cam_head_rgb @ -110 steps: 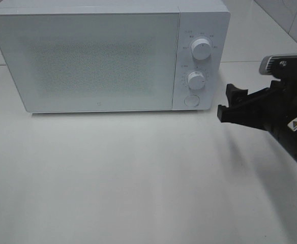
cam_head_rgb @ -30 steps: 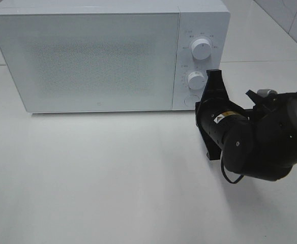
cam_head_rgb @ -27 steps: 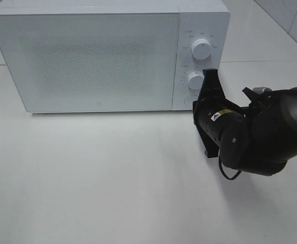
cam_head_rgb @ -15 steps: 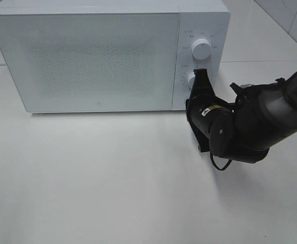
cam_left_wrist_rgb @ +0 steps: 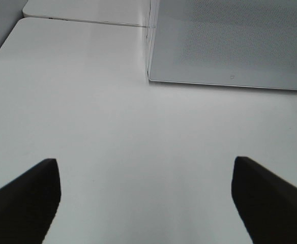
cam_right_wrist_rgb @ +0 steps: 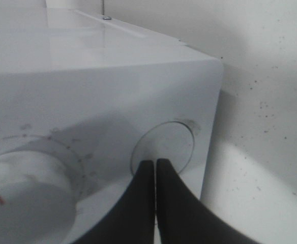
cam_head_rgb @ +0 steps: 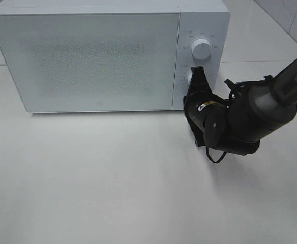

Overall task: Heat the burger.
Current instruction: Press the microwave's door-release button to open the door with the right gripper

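Pressed together, the right fingers [cam_right_wrist_rgb: 144,198] are touching the round button [cam_right_wrist_rgb: 171,142] on the microwave [cam_head_rgb: 97,61]; the left fingers [cam_left_wrist_rgb: 31,195] are hanging spread above the counter [cam_left_wrist_rgb: 113,132]. Where the burger is sitting, I cannot tell.

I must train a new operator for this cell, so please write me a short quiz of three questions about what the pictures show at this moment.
1. True or false: the door of the microwave stands open.
2. The jaws of the right gripper are: A. wide open; B. shut, with nothing between them; C. closed on a spoon.
3. Fill in: their tips are at the round ____ on the control panel.
Key: 1 false; 2 B; 3 button.
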Controlling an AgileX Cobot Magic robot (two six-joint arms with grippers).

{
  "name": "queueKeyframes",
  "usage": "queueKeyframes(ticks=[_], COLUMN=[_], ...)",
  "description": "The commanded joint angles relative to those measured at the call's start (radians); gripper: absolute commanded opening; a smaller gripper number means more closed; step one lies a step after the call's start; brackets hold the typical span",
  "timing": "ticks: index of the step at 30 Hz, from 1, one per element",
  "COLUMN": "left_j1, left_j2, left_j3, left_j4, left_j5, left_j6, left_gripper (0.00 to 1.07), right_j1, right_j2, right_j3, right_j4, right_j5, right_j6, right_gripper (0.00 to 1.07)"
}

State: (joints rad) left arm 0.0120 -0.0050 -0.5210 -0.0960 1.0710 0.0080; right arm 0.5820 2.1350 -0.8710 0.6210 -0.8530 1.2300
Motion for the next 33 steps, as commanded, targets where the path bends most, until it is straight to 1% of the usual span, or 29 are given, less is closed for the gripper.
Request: queueKeyframes(ticks=[1,7,18,28,30,33], left_j1=[0.001,0.001,0.001,0.001,0.001,0.001], left_j2=[-0.008,-0.008,-0.008,-0.008,-0.008,-0.008], left_j3=[0.004,0.004,0.004,0.004,0.004,0.004], left_j4=[-0.001,-0.001,-0.001,-0.001,-0.001,-0.001], left_j5=[0.000,0.000,0.000,0.000,0.000,0.000], left_j6=[-0.008,-0.008,-0.008,-0.008,-0.008,-0.008], left_gripper=[0.84,0.84,0.84,0.84,0.84,0.84], right_j1=[-0.014,-0.033,-0.033,-0.033,-0.033,-0.033], right_j2=[0.015,0.020,0.016,-0.004,-0.007,-0.012], right_j3=[-0.026,-0.026,-0.026,-0.026,-0.012,0.005], right_j4=[-0.013,-0.014,-0.014,-0.038,-0.065,-0.067], right_j5=[-0.011,-0.017,-0.057,-0.024,-0.008,0.000], right_j6=[-0.008,-0.008,0.004,0.006,0.034,0.058], right_gripper=[0.00,0.00,0.00,0.00,0.00,0.00])
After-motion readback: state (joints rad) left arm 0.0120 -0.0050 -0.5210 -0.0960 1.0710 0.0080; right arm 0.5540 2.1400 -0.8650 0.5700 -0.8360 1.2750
